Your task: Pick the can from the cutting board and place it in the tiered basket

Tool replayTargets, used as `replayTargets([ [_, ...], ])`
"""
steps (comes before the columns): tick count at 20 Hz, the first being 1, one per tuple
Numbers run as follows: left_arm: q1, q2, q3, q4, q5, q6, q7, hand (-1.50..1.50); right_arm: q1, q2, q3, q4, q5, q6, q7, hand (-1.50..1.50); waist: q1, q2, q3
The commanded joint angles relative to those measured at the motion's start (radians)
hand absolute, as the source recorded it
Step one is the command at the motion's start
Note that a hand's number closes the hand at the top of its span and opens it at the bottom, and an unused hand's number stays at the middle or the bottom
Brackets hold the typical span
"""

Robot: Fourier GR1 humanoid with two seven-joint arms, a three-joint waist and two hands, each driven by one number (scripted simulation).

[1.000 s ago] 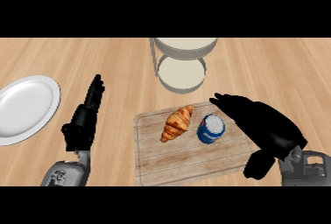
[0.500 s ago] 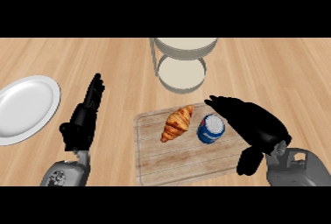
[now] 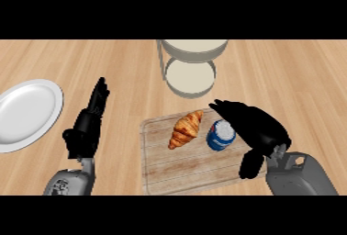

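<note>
**Right hand cupping in beside the can on the cutting board**

The right hand (image 3: 254, 130) is hovering over the right side of the cutting board (image 3: 183, 170), its fingers (image 3: 228, 107) arching loosely and not clenched; it is grasping nothing. The blue and white can (image 3: 221, 135) is standing upright on the board just to the left of this hand's palm, under the curve of the fingers. I cannot tell whether the hand is touching it. The thumb (image 3: 251, 166) is pointing down below the can, near the board's right edge.

A croissant (image 3: 186, 129) is lying on the board just left of the can, a little further from the right hand and not touching it.

The tiered basket (image 3: 191, 78) is standing on the wooden surface (image 3: 298, 78) beyond the right hand's fingertips and slightly to their left, well apart from the can.

The left hand (image 3: 86, 127) is resting over the surface to the left of the board, released, with fingers straight and pointing away from the robot. A white plate (image 3: 27, 114) is lying to the left of that hand, close to it.
</note>
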Motion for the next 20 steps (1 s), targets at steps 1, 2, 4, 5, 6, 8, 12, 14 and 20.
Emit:
replayTargets([
  [1,0.028,-0.014,-0.007,0.030,-0.004,-0.014,-0.059,0.00,0.066,0.013,0.027,0.013,0.059,-0.052,-0.055,-1.50,-0.001,0.000,0.000],
  [2,0.030,0.005,-0.008,-0.070,-0.010,-0.015,0.024,0.00,-0.020,0.100,0.015,0.001,0.024,0.027,0.062,-1.50,0.002,-0.001,0.000],
  [4,0.006,-0.022,-0.023,-0.067,-0.033,0.006,0.082,0.00,0.041,0.043,0.013,0.013,0.059,-0.022,-0.038,-1.50,-0.001,0.000,0.000],
  [5,-0.016,-0.004,0.012,-0.023,-0.011,-0.010,0.032,0.00,-0.045,0.042,-0.020,0.167,0.066,-0.081,-0.114,-1.50,0.003,0.001,0.000],
  [6,0.021,-0.034,-0.021,-0.041,-0.030,0.005,0.018,0.00,-0.030,0.083,-0.015,0.075,0.064,-0.009,-0.036,-1.50,0.000,0.000,0.000],
  [8,-0.019,-0.016,0.028,0.025,-0.003,-0.013,-0.011,0.00,0.068,0.048,0.021,0.068,0.102,-0.084,-0.107,-1.50,-0.002,0.000,0.000],
  [12,-0.008,0.034,0.057,-0.051,0.022,-0.063,0.041,0.00,0.015,0.052,-0.073,0.076,0.049,-0.030,-0.117,-1.50,0.000,0.000,0.000],
  [14,0.006,-0.018,0.028,0.053,-0.009,-0.027,-0.066,0.00,0.032,0.098,0.001,0.180,0.128,-0.151,-0.147,-1.50,0.001,0.001,0.000],
  [20,-0.089,-0.011,0.055,0.089,-0.003,-0.033,-0.005,0.00,0.077,0.067,0.015,0.189,0.212,-0.317,-0.257,1.50,-0.003,0.001,0.000],
])
